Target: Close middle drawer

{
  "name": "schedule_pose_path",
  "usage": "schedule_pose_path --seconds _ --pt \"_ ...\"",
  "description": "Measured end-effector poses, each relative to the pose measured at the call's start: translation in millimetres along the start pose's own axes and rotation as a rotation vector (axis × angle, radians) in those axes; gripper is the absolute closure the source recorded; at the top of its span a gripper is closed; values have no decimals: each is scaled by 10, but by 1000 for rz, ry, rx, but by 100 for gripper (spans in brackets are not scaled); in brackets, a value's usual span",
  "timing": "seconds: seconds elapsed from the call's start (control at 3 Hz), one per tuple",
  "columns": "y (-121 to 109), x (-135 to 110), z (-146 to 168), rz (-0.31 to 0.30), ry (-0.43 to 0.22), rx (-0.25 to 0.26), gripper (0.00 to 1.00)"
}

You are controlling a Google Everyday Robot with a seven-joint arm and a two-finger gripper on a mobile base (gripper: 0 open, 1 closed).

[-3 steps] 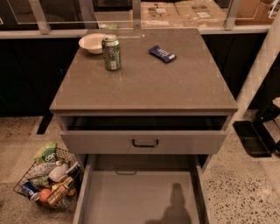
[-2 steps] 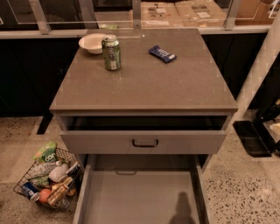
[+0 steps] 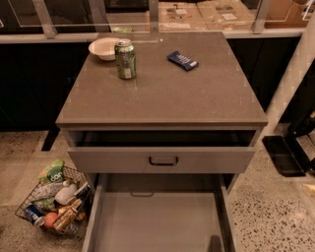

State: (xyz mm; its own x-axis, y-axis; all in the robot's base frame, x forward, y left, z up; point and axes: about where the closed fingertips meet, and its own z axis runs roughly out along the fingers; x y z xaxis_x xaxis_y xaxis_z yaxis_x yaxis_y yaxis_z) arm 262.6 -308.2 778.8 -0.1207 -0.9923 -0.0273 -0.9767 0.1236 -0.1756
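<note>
Grey and deep, the middle drawer (image 3: 157, 224) stands pulled far out of the cabinet, at the bottom centre of the camera view, directly under the top drawer. Its box is open to the camera. The bare bottom and the 2 side walls show, but its front goes beyond the lower edge of the view, so the front cannot be seen. A small dark shadow (image 3: 214, 243) lies on the drawer bottom near the right wall. The gripper is outside the camera view, therefore I cannot tell if it is wide, narrow or holding something.

Just above, the top drawer (image 3: 216, 160) is open only a little. A dark gap separates its flat grey front from the counter edge, and a small dark bar handle (image 3: 163, 161) sits in the middle of that front. The brown-grey counter (image 3: 162, 98) carries 3 things in its back part. A green can (image 3: 125, 59) stands upright. A white bowl (image 3: 102, 48) is just beside the can, to its left and behind. A dark blue packet (image 3: 182, 60) lies flat, well apart to the right of the can.

On the speckled floor (image 3: 275, 216) left of the cabinet, a wire basket (image 3: 74, 174) is full of bottles and packets. Right of the cabinet a flat black object (image 3: 283, 155) lies on the floor, near a white post (image 3: 295, 74). Behind the counter there are cardboard boxes (image 3: 197, 10).
</note>
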Motion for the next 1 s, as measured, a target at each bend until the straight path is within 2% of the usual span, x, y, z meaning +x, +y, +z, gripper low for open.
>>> schedule_pose_path --seconds 0.33,0.67,1.0 --pt "-2 2 12 0 -1 0 0" --pt "59 14 366 32 -53 -4 0" --pt "314 88 967 84 -94 -46 0"
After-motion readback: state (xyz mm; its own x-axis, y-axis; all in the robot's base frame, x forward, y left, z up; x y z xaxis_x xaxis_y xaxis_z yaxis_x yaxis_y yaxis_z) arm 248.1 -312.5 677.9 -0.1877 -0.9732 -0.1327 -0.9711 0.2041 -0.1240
